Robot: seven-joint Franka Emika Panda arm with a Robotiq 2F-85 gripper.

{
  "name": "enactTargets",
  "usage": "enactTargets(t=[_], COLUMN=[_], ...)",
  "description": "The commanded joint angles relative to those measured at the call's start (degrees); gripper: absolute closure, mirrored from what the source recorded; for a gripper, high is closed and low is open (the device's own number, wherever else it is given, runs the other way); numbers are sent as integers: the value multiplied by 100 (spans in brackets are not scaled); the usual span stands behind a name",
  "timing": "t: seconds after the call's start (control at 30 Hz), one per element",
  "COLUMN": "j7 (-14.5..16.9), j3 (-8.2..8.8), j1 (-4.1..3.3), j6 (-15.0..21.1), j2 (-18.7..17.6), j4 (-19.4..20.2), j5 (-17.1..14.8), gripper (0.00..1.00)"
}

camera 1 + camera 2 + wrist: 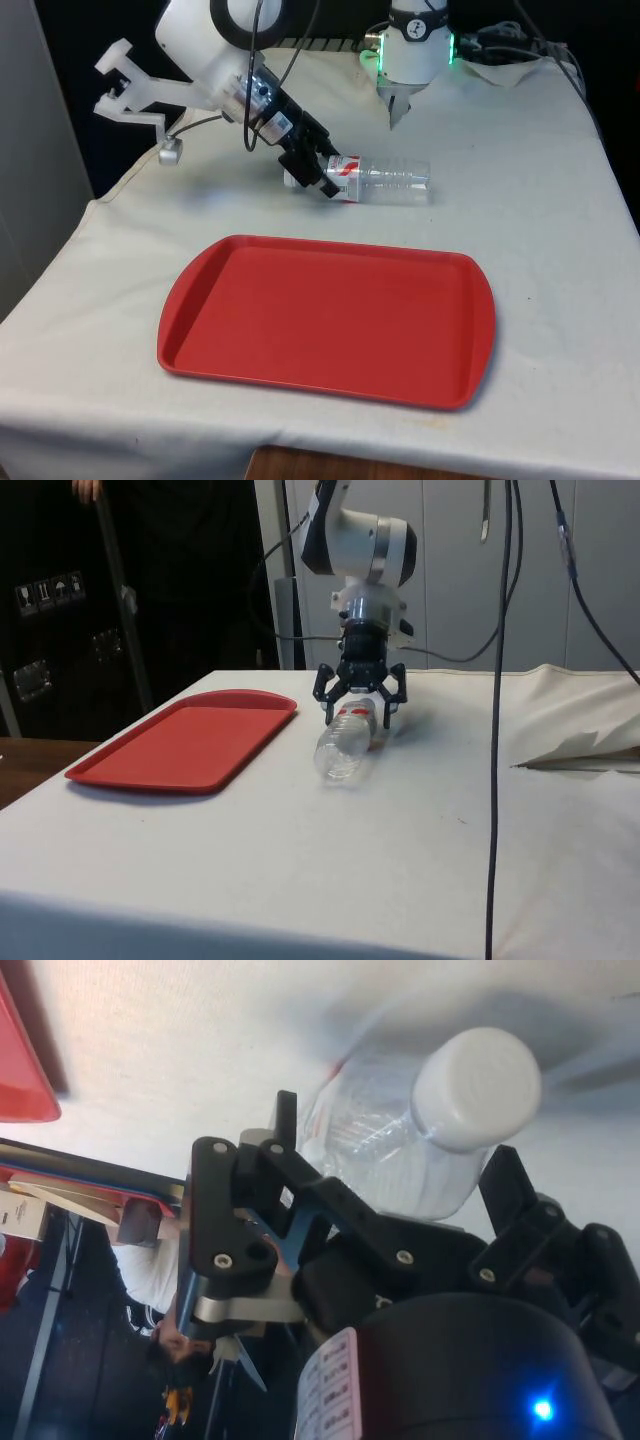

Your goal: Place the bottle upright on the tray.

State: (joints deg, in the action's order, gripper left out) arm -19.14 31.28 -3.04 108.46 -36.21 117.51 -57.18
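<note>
Closest up front is the flat red plastic tray (330, 320), sitting on the white-clothed worktop (560, 250) with nothing on it. Just past its far rim lies the clear plastic bottle with a white cap and red-and-white label (385, 181), flat on its side on the cloth, near the tray but not touching it. Its length runs roughly along the tray's far edge, with the labelled end toward the front view's left.

At that labelled end is the black two-finger tool (318, 178), coming down at a slant from the white arm. From the side view the tool (360, 695) has its fingers spread either side of the bottle (343, 748), which points out toward that camera. Wrist view shows the white cap sitting in the gap between the fingers (505, 1185), so the tool is straddling the bottle (440, 1130) with its jaws apart, not clamped on it as far as I can see.

Nothing sits between bottle and tray, just bare cloth. Dark cables (500, 680) hang down in the foreground of the side view. Further back, a person (150, 1270) shows past the worktop edge in the wrist view.
</note>
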Motion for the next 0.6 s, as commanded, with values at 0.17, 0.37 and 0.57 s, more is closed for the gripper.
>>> enactTargets(t=[0.17,0.37,0.57], j7=[0,0,0], j3=[-6,0,0], j1=[-11,-17,-23], j6=[40,40,34], j2=[11,11,11], j4=[52,57,57], j5=[-34,-29,-29], gripper=[0,37,66])
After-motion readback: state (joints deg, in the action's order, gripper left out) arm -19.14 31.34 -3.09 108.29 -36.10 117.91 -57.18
